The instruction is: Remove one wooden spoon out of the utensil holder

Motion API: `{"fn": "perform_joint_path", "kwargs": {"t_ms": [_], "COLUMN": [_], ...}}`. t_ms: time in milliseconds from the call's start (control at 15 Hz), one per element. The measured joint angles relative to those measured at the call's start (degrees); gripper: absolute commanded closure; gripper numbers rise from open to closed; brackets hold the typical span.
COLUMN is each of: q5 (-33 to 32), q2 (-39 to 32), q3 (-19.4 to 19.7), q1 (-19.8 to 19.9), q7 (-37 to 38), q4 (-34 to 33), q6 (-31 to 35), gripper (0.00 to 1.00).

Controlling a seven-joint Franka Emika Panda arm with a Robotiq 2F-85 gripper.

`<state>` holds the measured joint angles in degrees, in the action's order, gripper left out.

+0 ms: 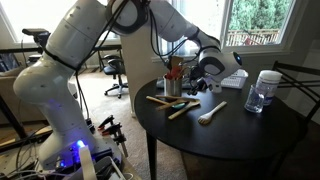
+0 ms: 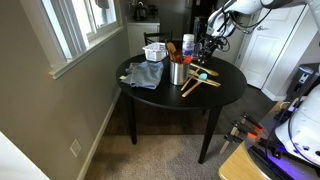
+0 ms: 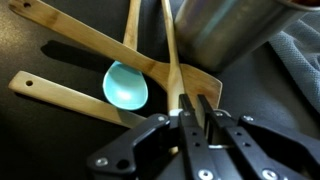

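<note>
The silvery utensil holder (image 1: pixel 173 86) stands on the round black table (image 1: pixel 240 140) with wooden spoons upright in it; it also shows in another exterior view (image 2: pixel 178 73) and at the top right of the wrist view (image 3: pixel 225 30). My gripper (image 3: pixel 200 100) is low over the table beside the holder (image 1: pixel 205 74). Its fingers are slightly apart beside the thin handle of a wooden spoon (image 3: pixel 170 55). That spoon lies across a wooden spatula (image 3: pixel 90 45) on the table. A teal spoon (image 3: pixel 127 87) lies under them.
More wooden utensils (image 1: pixel 160 99) lie on the table. A clear white-lidded jar (image 1: pixel 262 92) and a white slatted basket (image 1: pixel 232 79) stand nearby. A grey-blue cloth (image 2: pixel 145 75) lies by the holder.
</note>
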<state>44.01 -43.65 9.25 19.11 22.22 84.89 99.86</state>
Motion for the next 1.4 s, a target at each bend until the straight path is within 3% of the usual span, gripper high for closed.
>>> {"fn": "perform_joint_path", "kwargs": {"t_ms": [667, 1400], "q5": [-1.92, -16.23], "q2": [0.21, 9.06], "q3": [1.29, 2.13], "q1": [-1.11, -6.48], "q7": [4.59, 12.67], "q4": [-1.42, -6.31], "q6": [-0.42, -3.89], "gripper": [0.00, 0.00]}}
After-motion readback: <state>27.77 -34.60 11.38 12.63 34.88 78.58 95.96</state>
